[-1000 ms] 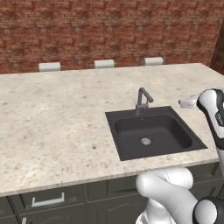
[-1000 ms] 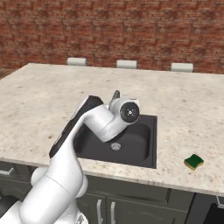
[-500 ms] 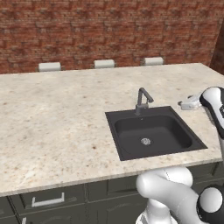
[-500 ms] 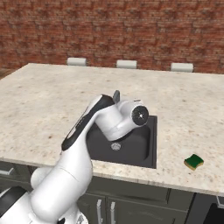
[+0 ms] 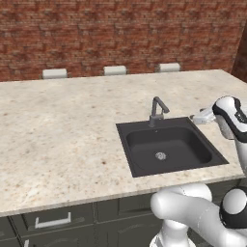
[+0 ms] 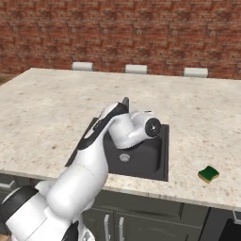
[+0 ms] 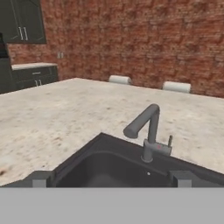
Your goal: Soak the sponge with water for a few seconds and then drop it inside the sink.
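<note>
Left base view: the dark charcoal rectangular sink (image 5: 169,147) sits dry under its grey angular faucet (image 5: 157,110)

Right base view: the yellow-and-green sponge (image 6: 208,174) lies on the counter right of the sink, ungrasped

Hand view: the gripper (image 7: 110,178) tips stand apart, empty, over the sink; reaching the sponge probably comes next

The bench (image 5: 62,125) is pale beige stone, speckled with brown and grey. The sink (image 5: 170,147) is dark charcoal, with a round silver drain (image 5: 160,156) and a grey faucet (image 7: 147,131) rising beyond the dark grey fingers (image 7: 41,178). The sponge (image 6: 208,174) is green on top with a yellow layer below. The wall (image 5: 120,34) is red-brown brick with lighter mortar lines. The cabinets (image 5: 72,219) under the bench are dark green-grey with silver handles.
</note>
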Robot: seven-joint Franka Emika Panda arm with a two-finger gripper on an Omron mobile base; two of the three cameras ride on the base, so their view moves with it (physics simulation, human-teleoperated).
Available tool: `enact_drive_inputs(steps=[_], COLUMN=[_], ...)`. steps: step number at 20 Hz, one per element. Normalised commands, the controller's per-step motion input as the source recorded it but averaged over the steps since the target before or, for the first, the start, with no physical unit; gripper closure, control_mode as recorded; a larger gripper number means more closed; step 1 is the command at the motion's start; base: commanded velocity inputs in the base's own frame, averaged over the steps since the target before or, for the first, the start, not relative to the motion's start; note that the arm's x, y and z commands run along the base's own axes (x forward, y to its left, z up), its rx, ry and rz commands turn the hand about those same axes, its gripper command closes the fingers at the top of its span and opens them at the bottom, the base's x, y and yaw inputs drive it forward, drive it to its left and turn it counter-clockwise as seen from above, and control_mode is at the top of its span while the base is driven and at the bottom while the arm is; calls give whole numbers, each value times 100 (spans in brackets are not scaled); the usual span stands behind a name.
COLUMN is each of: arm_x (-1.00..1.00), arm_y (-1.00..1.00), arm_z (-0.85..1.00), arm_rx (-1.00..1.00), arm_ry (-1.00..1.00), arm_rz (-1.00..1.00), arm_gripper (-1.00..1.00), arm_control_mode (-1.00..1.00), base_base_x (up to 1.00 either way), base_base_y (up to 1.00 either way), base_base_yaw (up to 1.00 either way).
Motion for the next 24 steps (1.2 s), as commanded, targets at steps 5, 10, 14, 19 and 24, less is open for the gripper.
enact_drive_inputs(steps=[5,10,14,19,24], arm_x=[12,0,1,16,22], arm_y=[0,0,0,0,0], arm_z=[-15,-5,0,-13,-29], arm_rx=[0,0,0,0,0], arm_ry=[-13,-14,0,6,13], arm_rz=[7,8,2,-2,-1], arm_gripper=[-100,-100,-100,-100,-100], arm_control_mode=[-100,-100,-100,-100,-100], base_base_x=[0,0,0,0,0], base_base_y=[0,0,0,0,0], base_base_yaw=[0,0,0,0,0])
